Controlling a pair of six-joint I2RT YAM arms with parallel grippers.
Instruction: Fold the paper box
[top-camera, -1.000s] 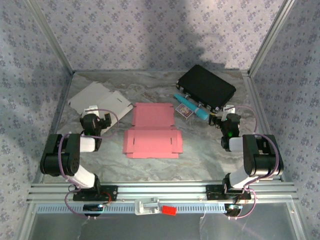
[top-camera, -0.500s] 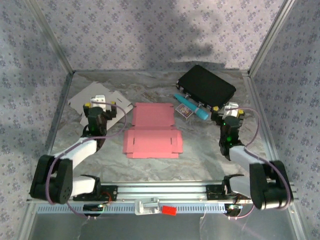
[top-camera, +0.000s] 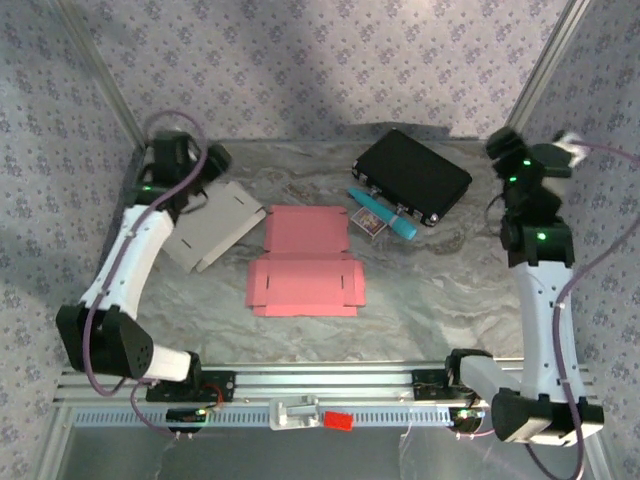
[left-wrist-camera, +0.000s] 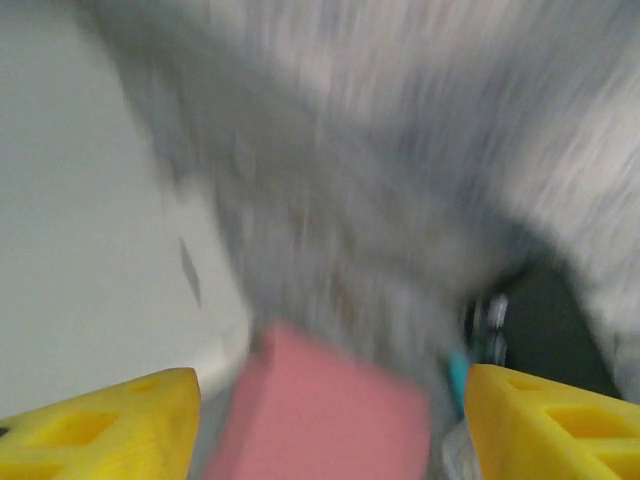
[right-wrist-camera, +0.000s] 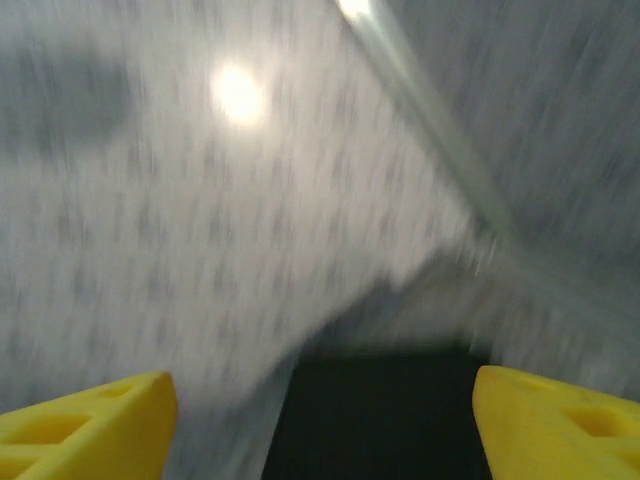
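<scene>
Top camera first: your flat pink paper box blank lies unfolded in the middle of the grey marbled table, with neither arm touching it. Just left of it sits a flat white cardboard blank, and behind it on the right are a black hard case, a teal pen-like tube and a small printed card. Your left gripper hangs up by the back-left corner, above the far end of the white blank. The right gripper is up high too, near the right wall just past the black case, well apart from the box.

Left wrist cam is a smeary mess, but you can make out both yellow fingertips sitting wide apart at the bottom corners with nothing pinched between them, so the left gripper is spread and empty. Past them you get the pink box, the white blank and a dark bit of the case.

Right wrist cam, same deal: the yellow fingertips are far apart, so the right gripper is holding nothing. It's looking at patterned wallpaper, a metal frame post and the black case down low.
</scene>
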